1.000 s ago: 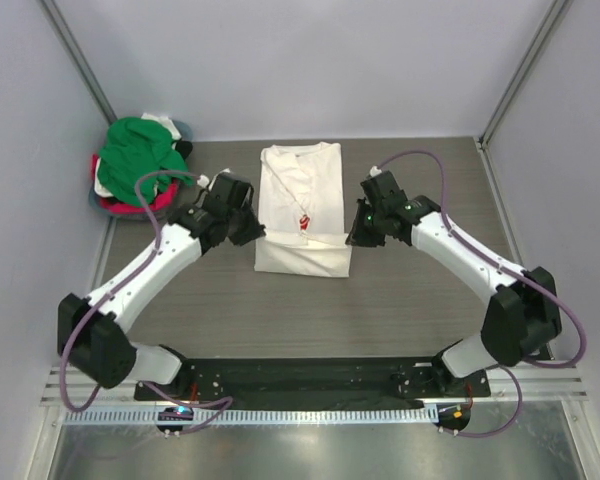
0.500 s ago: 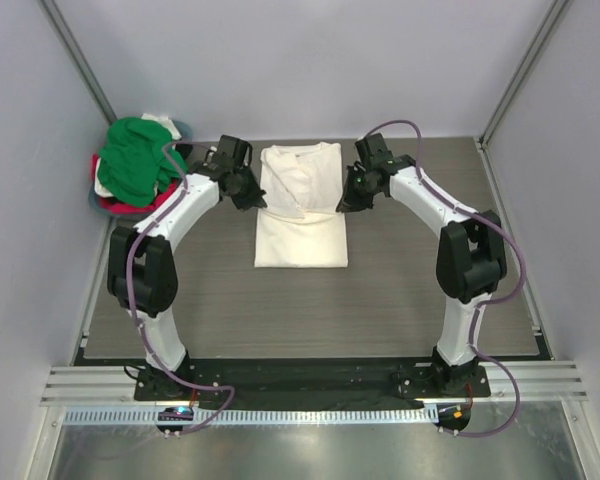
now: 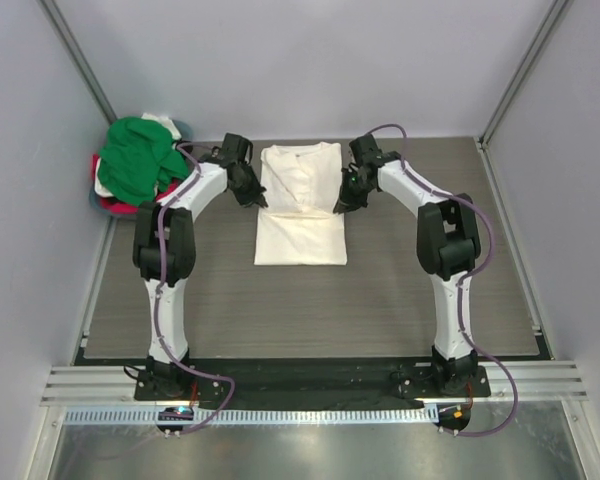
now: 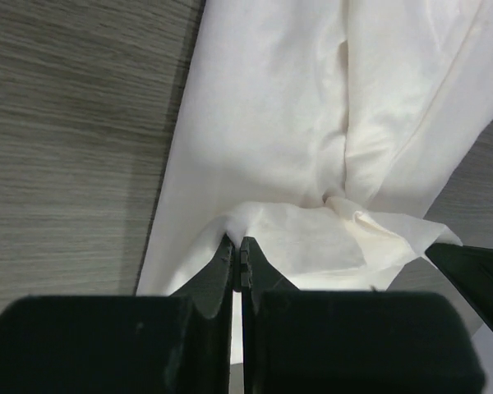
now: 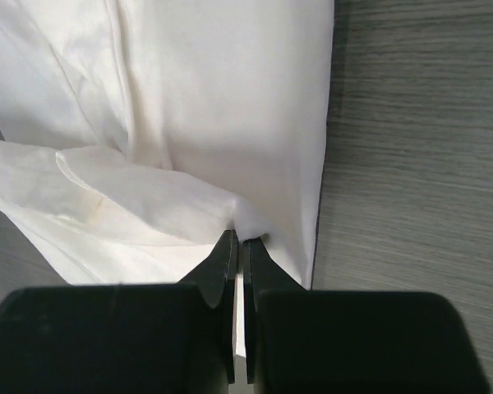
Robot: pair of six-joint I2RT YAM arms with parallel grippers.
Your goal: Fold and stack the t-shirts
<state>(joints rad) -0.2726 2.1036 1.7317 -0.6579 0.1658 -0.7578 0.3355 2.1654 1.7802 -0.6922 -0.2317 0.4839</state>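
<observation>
While the cream t-shirt [image 3: 298, 245] is lying lengthwise at the middle of the desk [image 3: 280, 310], its near end flat, both arms are reaching out beside it. At opposite side edges, the left pincer [image 4: 237, 246] and the right pincer [image 5: 237, 245] are each pinching a raised flap of its cloth. A crosswise fold is seemingly being made; next, both are needing to lay the flap down evenly, then release. Beyond, at the far-left corner, the green and pink-red t-shirts [image 3: 130, 165] are waiting in a heap.

Cream t-shirt [image 3: 300, 242] — hem [image 3: 298, 211] carried farther back.
</observation>
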